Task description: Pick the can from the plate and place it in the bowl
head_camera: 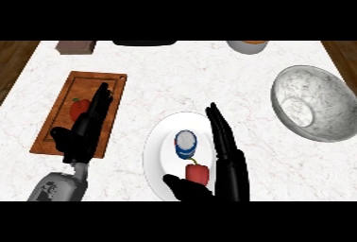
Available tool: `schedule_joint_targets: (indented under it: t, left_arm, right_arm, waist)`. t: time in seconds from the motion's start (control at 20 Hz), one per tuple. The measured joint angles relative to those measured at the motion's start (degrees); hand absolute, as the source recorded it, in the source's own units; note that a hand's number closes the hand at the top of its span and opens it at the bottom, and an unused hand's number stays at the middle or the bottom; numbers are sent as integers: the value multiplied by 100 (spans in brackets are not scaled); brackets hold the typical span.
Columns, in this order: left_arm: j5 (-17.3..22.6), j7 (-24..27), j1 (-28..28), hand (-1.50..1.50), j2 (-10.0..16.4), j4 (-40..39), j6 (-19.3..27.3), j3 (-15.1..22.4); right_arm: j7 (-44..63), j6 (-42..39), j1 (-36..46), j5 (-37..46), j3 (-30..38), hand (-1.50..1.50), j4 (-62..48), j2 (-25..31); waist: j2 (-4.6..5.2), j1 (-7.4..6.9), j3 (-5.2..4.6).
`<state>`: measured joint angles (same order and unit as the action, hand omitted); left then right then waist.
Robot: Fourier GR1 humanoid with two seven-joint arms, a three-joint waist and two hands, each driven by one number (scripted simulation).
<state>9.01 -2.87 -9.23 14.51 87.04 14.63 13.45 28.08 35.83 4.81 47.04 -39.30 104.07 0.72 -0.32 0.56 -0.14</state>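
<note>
Can (186, 144) stands upright on the white plate (155, 142) near the middle of the counter (209, 71), and we see a red pepper (198, 174) just beside it at its 5 o'clock. Our right hand (226, 156) hangs over the plate's 3 o'clock side, fingers straight and released, grasping nothing, with the can just at their 9 o'clock. The marbled bowl (314, 104) sits well apart, at the plate's 2 o'clock. Our left hand (78, 139) is likewise released, over the cutting board (59, 104) at 9 o'clock.

A white marble counter (181, 71) with faint grey veins fills the view. Beyond its left and right edges lie dark wooden boards (14, 56), widest by the far corners.
</note>
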Motion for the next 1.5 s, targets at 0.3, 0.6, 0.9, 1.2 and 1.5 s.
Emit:
schedule_joint_targets:
  t: [0.3,0.6,0.9,1.2,1.5]
  left_arm:
    - [-85,-13,-95,0,-84,-39,-36,-7]
    - [-118,44,-90,0,-160,-126,-109,-96]
    - [-218,50,-97,0,-229,-142,-246,-248]
    - [-409,65,10,0,-388,-128,-371,-355]
    - [-566,-37,-38,0,-527,-74,-418,-432]
  right_arm:
    - [1869,-1092,810,95,97,-150,141,-54]
    - [2649,-1800,1125,-319,247,-150,-70,-51]
    - [2763,-1993,1049,-598,164,-150,-330,-62]
    - [2304,-1818,643,-750,107,-150,-361,-37]
    - [1749,-1605,269,-1016,135,-150,-160,-42]
  waist:
    - [21,-55,5]
    - [30,-68,10]
    - [31,-67,12]
    - [31,-61,14]
    - [30,-53,15]
